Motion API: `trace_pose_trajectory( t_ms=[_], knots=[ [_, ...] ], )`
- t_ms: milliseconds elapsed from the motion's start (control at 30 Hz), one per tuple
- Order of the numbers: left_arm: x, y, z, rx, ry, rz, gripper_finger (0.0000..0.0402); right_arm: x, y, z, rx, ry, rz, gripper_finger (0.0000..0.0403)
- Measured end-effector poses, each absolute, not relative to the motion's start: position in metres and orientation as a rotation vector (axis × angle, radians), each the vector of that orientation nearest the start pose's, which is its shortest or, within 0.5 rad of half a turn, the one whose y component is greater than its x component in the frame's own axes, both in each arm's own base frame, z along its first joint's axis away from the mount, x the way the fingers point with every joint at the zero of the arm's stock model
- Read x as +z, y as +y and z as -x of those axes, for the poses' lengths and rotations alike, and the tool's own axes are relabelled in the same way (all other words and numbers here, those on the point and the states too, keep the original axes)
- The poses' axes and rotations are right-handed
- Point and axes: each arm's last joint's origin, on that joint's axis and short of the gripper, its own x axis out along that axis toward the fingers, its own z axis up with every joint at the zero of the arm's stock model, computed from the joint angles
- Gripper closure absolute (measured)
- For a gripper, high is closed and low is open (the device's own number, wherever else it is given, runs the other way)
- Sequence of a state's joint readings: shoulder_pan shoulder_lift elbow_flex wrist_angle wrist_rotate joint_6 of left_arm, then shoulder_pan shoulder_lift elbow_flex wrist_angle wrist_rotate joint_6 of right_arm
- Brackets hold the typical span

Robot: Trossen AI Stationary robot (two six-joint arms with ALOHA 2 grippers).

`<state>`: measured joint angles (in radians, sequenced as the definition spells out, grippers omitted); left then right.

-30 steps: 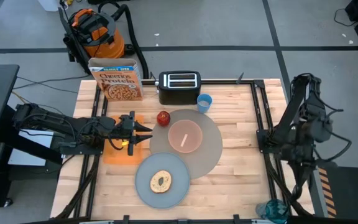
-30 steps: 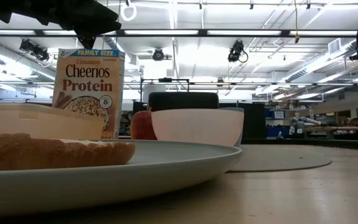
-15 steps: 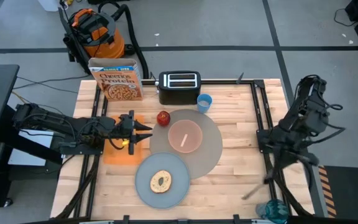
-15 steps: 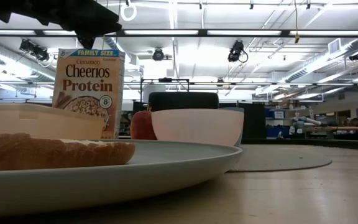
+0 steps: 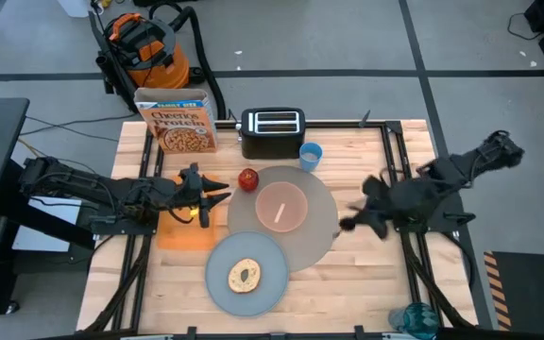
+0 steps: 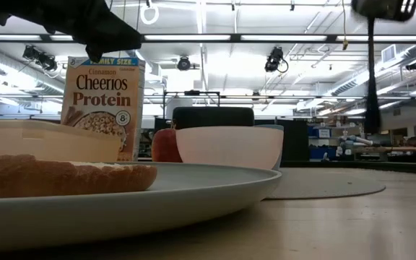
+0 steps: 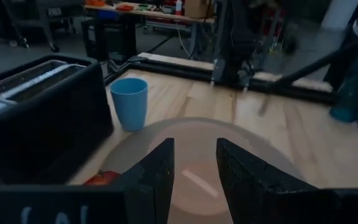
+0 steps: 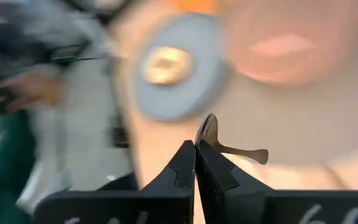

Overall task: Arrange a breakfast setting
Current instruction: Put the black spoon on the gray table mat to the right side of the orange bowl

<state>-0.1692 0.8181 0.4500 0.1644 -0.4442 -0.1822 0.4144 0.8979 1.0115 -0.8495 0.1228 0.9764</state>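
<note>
The grey placemat (image 5: 324, 236) lies mid-table with the pink bowl (image 5: 280, 206) standing on it. The blue-grey plate (image 5: 220, 283) with the bagel (image 5: 245, 275) overlaps the mat's near-left edge. The apple (image 5: 247, 178) sits at the mat's far-left edge, and the blue cup (image 5: 311, 155) stands beyond it. My right gripper (image 5: 352, 222) is above the mat's right edge, blurred, shut on the metal spoon (image 8: 241, 151). My left gripper (image 5: 211, 194) is open and empty, left of the apple, and points toward it (image 7: 194, 174). My right gripper pinches one end of the spoon (image 8: 205, 134) between its two shut fingertips. The rest of the spoon sticks out beyond the fingers, clear of the table. In the low view a dark bar (image 6: 370, 72) hangs straight below the gripper (image 6: 385, 7). Which end is held I cannot tell.
A black toaster (image 5: 272, 132) and a cereal box (image 5: 178, 121) stand at the far edge. An orange board (image 5: 179, 231) lies under my left gripper. Black frame rails (image 5: 397, 179) run along the table's sides. Bare wood (image 5: 366, 283) shows at the near right.
My right arm has swung fast from beyond the table's right edge in toward the placemat, carrying the spoon, and now shows in the low view. My left gripper has shifted a little toward the far edge. The dishes have stayed put.
</note>
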Motion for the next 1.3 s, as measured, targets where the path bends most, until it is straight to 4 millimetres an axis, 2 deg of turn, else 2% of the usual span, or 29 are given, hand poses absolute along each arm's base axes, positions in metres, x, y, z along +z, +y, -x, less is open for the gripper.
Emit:
trace_pose_trajectory(
  t_ms=[100,167,267,433,600,733,867,1033,1167,1300],
  knots=[
    [0.244,-0.017,-0.181,0.296,0.189,0.054,0.0274,0.332,0.041,-0.162,-0.302,0.912,-0.840,0.0393],
    [0.243,-0.016,-0.181,0.302,0.196,0.046,0.0273,0.330,0.027,-0.173,-0.354,0.980,-0.932,0.0393],
    [0.242,-0.016,-0.181,0.302,0.206,0.043,0.0274,0.320,0.007,-0.189,-0.331,1.084,-1.083,0.0393],
    [0.240,-0.021,-0.182,0.276,0.221,0.041,0.0274,0.292,-0.040,-0.202,-0.355,1.278,-1.165,0.0393],
    [0.235,-0.029,-0.186,0.248,0.239,0.081,0.0274,0.268,-0.090,-0.211,-0.281,1.296,-1.289,0.0393],
    [0.231,-0.036,-0.194,0.225,0.227,0.106,0.0274,0.248,-0.117,-0.211,-0.217,1.319,-1.456,0.0393],
    [0.225,-0.043,-0.204,0.205,0.225,0.106,0.0274,0.232,-0.127,-0.219,-0.136,1.333,-1.552,0.0393],
    [0.217,-0.051,-0.213,0.180,0.226,0.122,0.0274,0.224,-0.130,-0.225,-0.230,1.349,-1.540,0.0393],
    [0.209,-0.060,-0.215,0.153,0.259,0.148,0.0274,0.245,-0.125,-0.216,-0.265,1.268,-1.506,0.0393],
    [0.203,-0.071,-0.215,0.120,0.287,0.174,0.0274,0.277,-0.119,-0.190,-0.405,1.134,-1.462,0.0393]
  ],
)
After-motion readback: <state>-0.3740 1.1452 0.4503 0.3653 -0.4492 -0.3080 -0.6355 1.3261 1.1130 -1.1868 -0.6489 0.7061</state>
